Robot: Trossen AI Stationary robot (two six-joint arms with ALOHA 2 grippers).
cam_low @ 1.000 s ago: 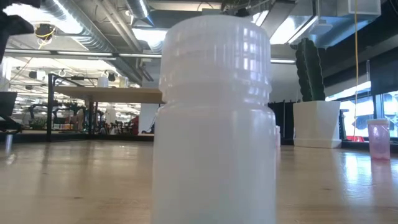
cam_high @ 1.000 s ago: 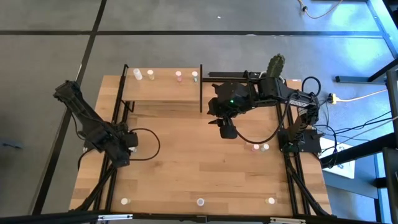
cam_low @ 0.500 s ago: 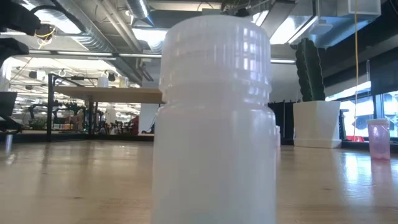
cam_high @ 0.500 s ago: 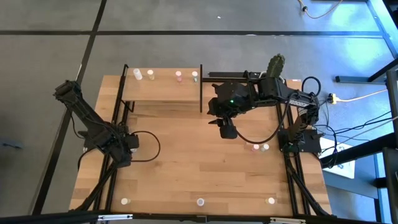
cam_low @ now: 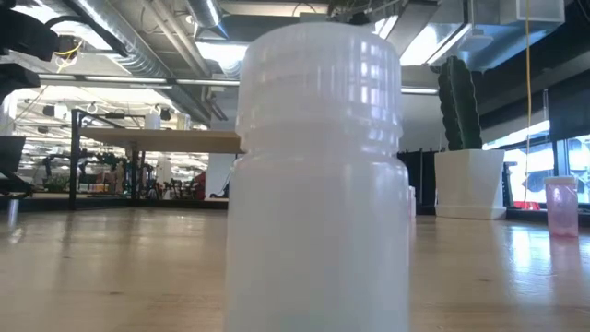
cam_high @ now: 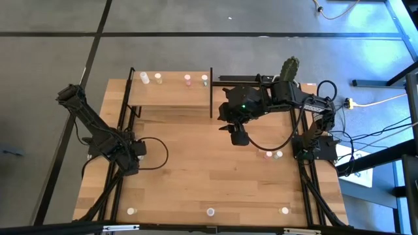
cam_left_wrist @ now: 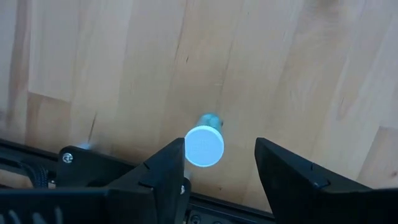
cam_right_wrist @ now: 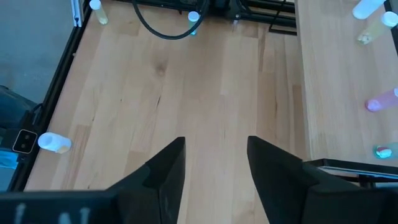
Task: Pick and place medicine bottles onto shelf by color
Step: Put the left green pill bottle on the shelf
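Two dark fingers of the left gripper [cam_left_wrist: 221,171] stand apart with a white-capped bottle [cam_left_wrist: 204,145] upright on the table between them, touching neither finger. This gripper sits low at the left side of the table [cam_high: 196,176]. The right gripper [cam_right_wrist: 214,165] hangs over the table's middle, just beside the shelf [cam_high: 171,94], its fingers parted and holding nothing, bare wood showing between them.

Four bottles stand in a row along the far edge of the shelf: a white one [cam_high: 145,77], a pale yellow one [cam_high: 158,78], a pink one [cam_high: 188,79] and a pale green one [cam_high: 204,80]. Two more, pink and pale [cam_high: 273,155], sit together on the table near the right arm's base. Three stand well apart along the near edge, with the middle one [cam_low: 318,175] filling the low view. One cactus [cam_high: 290,67] in a white pot stands at the far right corner.
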